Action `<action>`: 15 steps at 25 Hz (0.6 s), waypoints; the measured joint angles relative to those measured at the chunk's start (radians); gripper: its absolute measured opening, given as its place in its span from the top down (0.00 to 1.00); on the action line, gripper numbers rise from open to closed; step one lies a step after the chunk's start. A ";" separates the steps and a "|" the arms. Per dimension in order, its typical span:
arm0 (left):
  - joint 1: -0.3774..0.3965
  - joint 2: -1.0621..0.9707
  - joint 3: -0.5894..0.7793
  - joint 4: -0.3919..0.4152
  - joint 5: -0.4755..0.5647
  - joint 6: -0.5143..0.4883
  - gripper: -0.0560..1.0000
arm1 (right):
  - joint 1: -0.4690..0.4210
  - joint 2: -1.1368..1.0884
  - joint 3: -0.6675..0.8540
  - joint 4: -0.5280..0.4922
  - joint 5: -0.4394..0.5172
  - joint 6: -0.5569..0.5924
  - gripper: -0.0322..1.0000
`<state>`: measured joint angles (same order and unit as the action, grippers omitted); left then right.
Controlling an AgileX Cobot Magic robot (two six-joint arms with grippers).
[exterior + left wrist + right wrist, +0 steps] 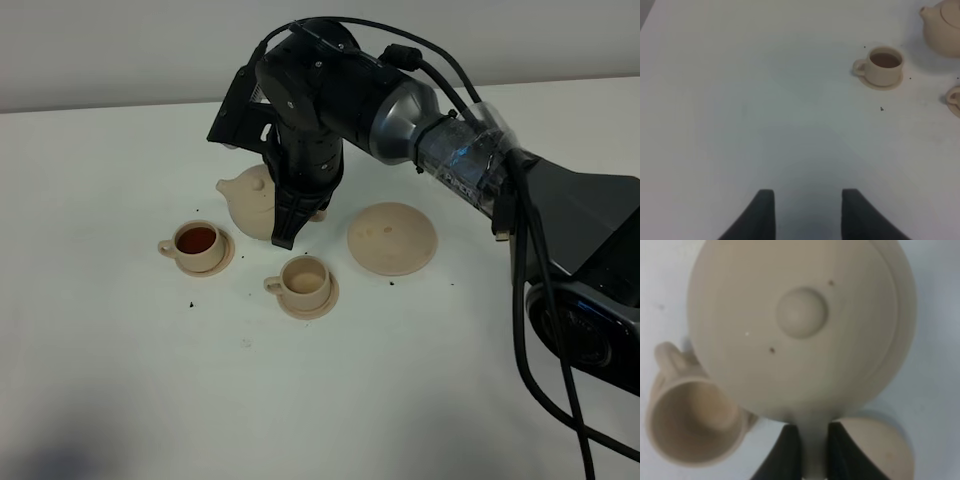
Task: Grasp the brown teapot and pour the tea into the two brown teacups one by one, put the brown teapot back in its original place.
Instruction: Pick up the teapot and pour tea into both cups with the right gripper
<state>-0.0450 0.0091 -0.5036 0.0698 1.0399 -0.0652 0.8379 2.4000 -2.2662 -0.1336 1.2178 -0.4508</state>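
Observation:
My right gripper [285, 232] is shut on the loop handle of the brown teapot [250, 200], which is held roughly level behind the two teacups, spout pointing left. The right wrist view looks straight down on the teapot's lid [802, 311], with the dark fingers [790, 452] pinching the handle. The left teacup [197, 243] holds dark tea; the other teacup [305, 280] is empty and shows partly under the pot's edge as the empty cup [690, 427]. The wide saucer [392, 238] lies bare to the right. My left gripper [807, 212] is open over bare table, far from the filled teacup [884, 65].
The white table [120, 380] carries a few dark specks near the cups. The right arm [480, 165] with its cables stretches in from the right edge across the back of the wide saucer.

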 joint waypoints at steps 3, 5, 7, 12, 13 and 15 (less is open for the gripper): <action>0.000 0.000 0.000 0.000 0.000 0.000 0.60 | -0.002 0.000 0.000 -0.015 0.011 -0.004 0.84; 0.000 0.000 0.000 0.000 0.000 0.000 0.60 | -0.002 -0.005 0.000 -0.021 0.012 -0.005 0.84; 0.000 0.000 0.000 0.000 0.000 0.000 0.60 | -0.002 -0.018 0.001 -0.020 0.014 -0.005 0.84; 0.000 0.000 0.000 0.000 0.000 0.001 0.60 | -0.002 -0.121 0.061 -0.018 0.008 0.015 0.84; 0.000 0.000 0.000 0.000 0.000 0.001 0.60 | -0.002 -0.156 0.100 -0.019 0.007 0.023 0.84; 0.000 0.000 0.000 0.000 0.000 0.001 0.60 | -0.002 -0.217 0.189 -0.021 0.007 0.032 0.84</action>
<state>-0.0450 0.0091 -0.5036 0.0698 1.0399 -0.0642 0.8354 2.1828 -2.0776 -0.1550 1.2249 -0.4186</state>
